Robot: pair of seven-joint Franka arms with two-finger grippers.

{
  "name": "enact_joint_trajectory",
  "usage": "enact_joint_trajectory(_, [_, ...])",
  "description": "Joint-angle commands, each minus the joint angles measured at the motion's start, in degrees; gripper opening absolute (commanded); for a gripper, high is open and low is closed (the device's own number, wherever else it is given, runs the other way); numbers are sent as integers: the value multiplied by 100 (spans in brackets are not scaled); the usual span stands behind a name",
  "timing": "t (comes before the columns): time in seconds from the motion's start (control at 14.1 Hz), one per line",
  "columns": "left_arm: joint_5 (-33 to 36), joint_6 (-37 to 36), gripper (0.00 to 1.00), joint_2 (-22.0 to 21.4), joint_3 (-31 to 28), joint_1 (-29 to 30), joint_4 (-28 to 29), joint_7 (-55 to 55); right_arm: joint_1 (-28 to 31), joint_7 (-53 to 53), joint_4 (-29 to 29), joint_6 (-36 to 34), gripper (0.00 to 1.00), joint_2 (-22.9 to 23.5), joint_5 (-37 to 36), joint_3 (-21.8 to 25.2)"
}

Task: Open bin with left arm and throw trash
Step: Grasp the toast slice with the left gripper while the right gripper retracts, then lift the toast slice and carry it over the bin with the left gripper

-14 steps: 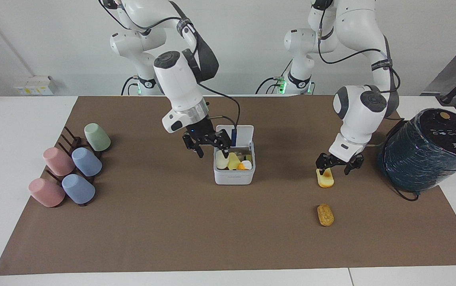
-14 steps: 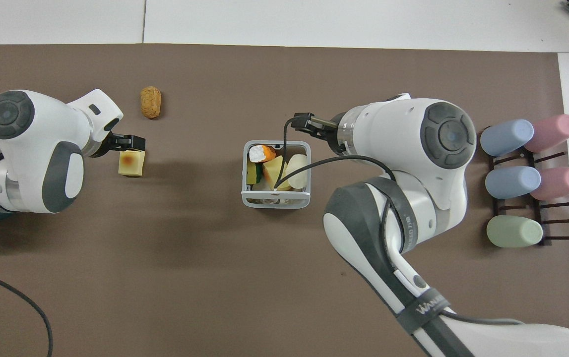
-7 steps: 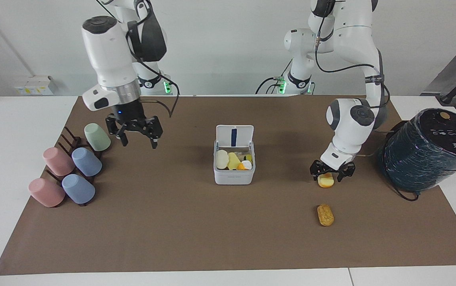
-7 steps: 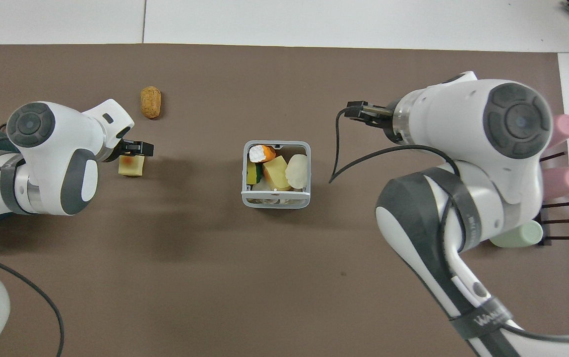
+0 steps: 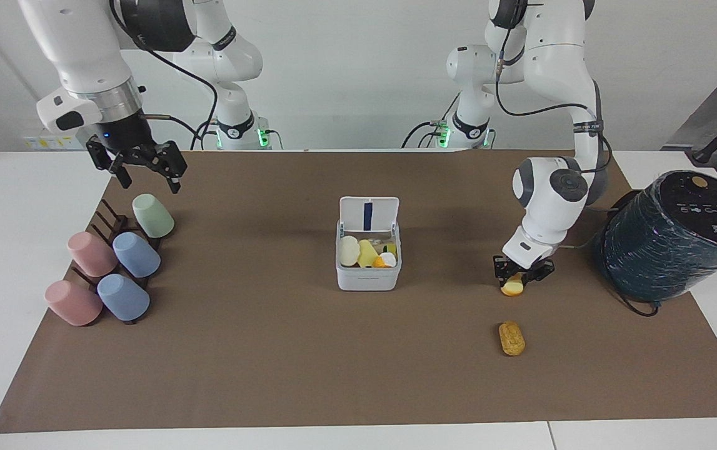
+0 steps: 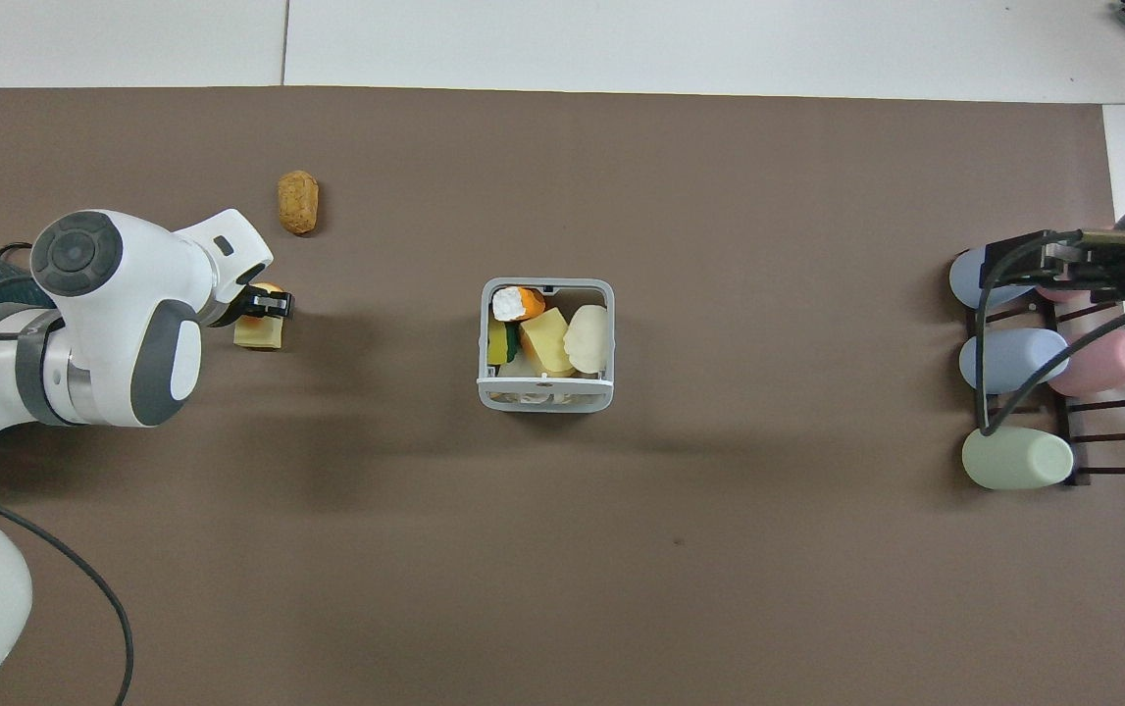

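The bin (image 5: 368, 259) is taken as the landmark: it stands on the brown mat (image 5: 270, 350) about midway between the two ends of the table, with its lid (image 5: 369, 214) raised upright on the edge nearer the robots, a blue strip showing on the lid's inner face. Several food-like pieces are seen inside it, among them a pale yellow wedge, a cream lump and an orange piece with a white end.

Toward the left arm's end of the table from the bin, the left gripper (image 5: 519, 272) is lowered to the mat, and its fingers are closing around the pale yellow block (image 5: 512, 287), whose browned spot is partly hidden by the fingers in the overhead view (image 6: 258, 330). The bumpy brown oval (image 5: 511, 338) lies on the mat farther from the robots than that block, apart from it and untouched. A large dark teal wrapped cylinder (image 5: 671, 234) stands nearer still to that end of the table.

Toward the right arm's end from the bin, the right gripper (image 5: 144, 167) is held up in the air with its fingers spread wide and nothing between them, above the rack of pastel cups (image 5: 111, 262)
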State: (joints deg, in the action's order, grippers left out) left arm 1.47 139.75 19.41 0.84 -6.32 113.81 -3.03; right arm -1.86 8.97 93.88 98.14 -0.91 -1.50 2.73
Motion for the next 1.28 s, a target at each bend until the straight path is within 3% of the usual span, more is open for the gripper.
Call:
enact_joint_trajectory(0.0, [90, -148, 0, -17, 13, 26, -182, -75, 89, -490, -168, -391, 100, 65, -25, 166])
enact_joint_trajectory(0.21, [20, -1087, 0, 185, 30, -123, -1095, 56, 28, -537, -248, -646, 100, 56, 88, 184])
enact_joint_trajectory(0.64, [-190, -2847, 0, 168, 65, -1309, -2582, 1987, -26, -387, -19, -709, 100, -111, 98, 132])
enact_joint_trajectory(0.92, [-367, -2743, 0, 168, 74, -2073, -2645, 2920, -25, -396, -19, -700, 100, -111, 98, 132])
enact_joint_trajectory(1.21, [-446, -1840, 0, 124, 92, -2541, -2294, 3536, -17, -405, -11, -665, 100, -111, 98, 132])
